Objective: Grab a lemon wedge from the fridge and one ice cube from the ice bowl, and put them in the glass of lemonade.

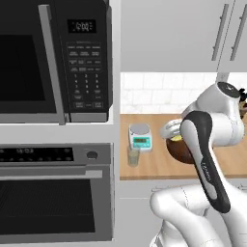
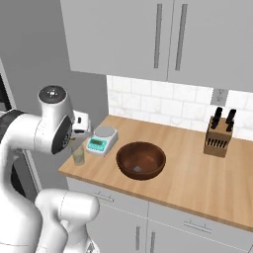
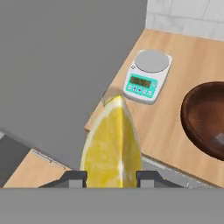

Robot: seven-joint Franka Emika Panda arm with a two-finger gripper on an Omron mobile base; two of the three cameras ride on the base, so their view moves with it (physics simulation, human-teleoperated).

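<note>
Wooden counter [image 2: 197, 173] carries the ice bowl [image 2: 141, 160], then the white scale [image 2: 102, 139], with the glass of lemonade [image 2: 78, 156] just beside it. Up above, the gripper [image 3: 110, 178] has its 2 fingers clamped on the lemon wedge [image 3: 111, 146].

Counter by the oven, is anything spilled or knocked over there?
No, nothing stands out. The glass of lemonade stands upright near the counter edge, the white scale sits flat behind it, and the ice bowl sits level. No spill shows. The claw holds the lemon wedge.
</note>
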